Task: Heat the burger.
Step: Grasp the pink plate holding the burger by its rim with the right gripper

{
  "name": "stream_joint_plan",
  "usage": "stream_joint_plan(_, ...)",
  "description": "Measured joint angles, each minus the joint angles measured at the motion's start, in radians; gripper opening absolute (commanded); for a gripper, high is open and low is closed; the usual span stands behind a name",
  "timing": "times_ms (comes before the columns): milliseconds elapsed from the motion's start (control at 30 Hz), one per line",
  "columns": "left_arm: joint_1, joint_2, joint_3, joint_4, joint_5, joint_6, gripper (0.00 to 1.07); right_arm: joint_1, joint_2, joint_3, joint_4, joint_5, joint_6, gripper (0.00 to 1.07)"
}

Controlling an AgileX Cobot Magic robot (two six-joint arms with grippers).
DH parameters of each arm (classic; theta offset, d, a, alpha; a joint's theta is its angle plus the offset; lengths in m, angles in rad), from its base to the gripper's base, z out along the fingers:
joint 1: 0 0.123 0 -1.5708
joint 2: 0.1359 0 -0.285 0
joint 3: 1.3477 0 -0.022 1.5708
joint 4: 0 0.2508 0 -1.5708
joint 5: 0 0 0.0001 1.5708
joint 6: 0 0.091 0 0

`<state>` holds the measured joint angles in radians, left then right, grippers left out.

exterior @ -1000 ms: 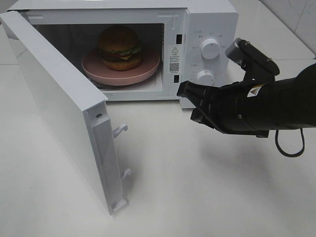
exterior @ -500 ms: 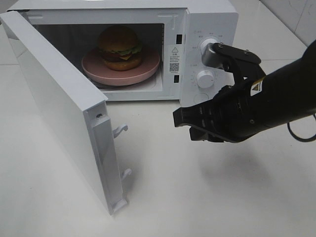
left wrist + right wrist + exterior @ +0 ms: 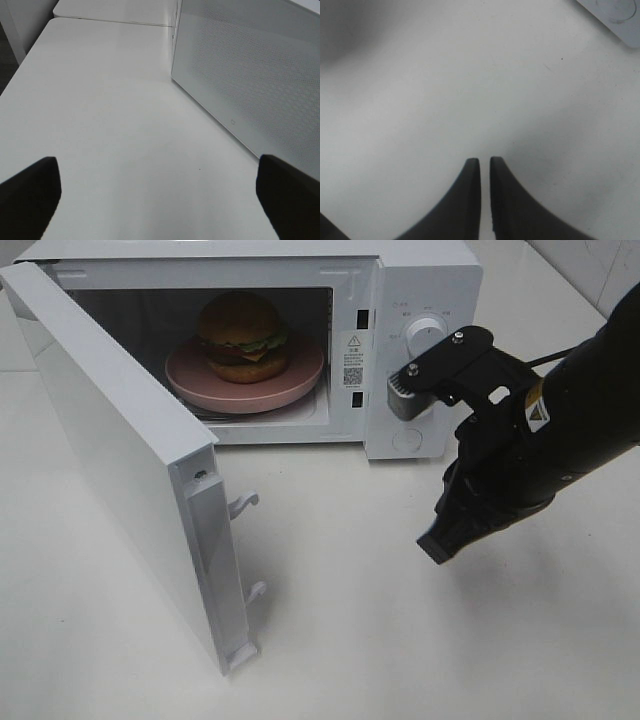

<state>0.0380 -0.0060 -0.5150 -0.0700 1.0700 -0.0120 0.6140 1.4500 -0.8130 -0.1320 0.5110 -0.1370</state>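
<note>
The burger (image 3: 242, 337) sits on a round pink plate (image 3: 300, 378) inside the microwave (image 3: 430, 280), within the open cooking cavity. The microwave door (image 3: 120, 455) stands swung out toward the left side of the exterior view, and two latch hooks project from its free edge. The microwave rests on a white bench (image 3: 400, 640).

The right end effector (image 3: 436, 545) hangs above the bench in front of the control panel, pointing down, well apart from the burger. Its fingers (image 3: 470, 200) are together with only a thin slit between them, holding nothing.

The left end effector (image 3: 160, 195) has its fingers (image 3: 30, 192) spread wide apart, empty, over bare bench beside the perforated door panel.
</note>
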Motion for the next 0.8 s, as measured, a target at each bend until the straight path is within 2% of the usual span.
stream_joint_plan(200, 0.0, 0.0, 0.0, 0.0, 0.0, 0.0, 0.98, 0.0, 0.0, 0.0, -0.011, 0.044, -0.219, 0.1)
stream_joint_plan(233, 0.0, 0.0, 0.0, 0.0, 0.0, 0.0, 0.98, 0.0, 0.0, 0.0, -0.011, 0.065, -0.338, 0.11)
stream_joint_plan(267, 0.0, 0.0, 0.0, 0.0, 0.0, 0.0, 0.98, 0.0, 0.0, 0.0, -0.011, 0.065, -0.338, 0.11)
stream_joint_plan(433, 0.0, 0.0, 0.0, 0.0, 0.0, 0.0, 0.98, 0.0, 0.0, 0.0, -0.011, 0.082, -0.659, 0.12)
stream_joint_plan(567, 0.0, 0.0, 0.0, 0.0, 0.0, 0.0, 0.98, 0.0, 0.0, 0.0, -0.011, 0.082, -0.777, 0.14)
stream_joint_plan(633, 0.0, 0.0, 0.0, 0.0, 0.0, 0.0, 0.98, 0.0, 0.0, 0.0, -0.015, 0.082, -0.889, 0.17)
stream_joint_plan(733, 0.0, 0.0, 0.0, 0.0, 0.0, 0.0, 0.98, 0.0, 0.0, 0.0, -0.015, 0.082, -0.919, 0.2)
stream_joint_plan(800, 0.0, 0.0, 0.0, 0.0, 0.0, 0.0, 0.98, 0.0, 0.0, 0.0, -0.015, 0.082, -0.986, 0.28)
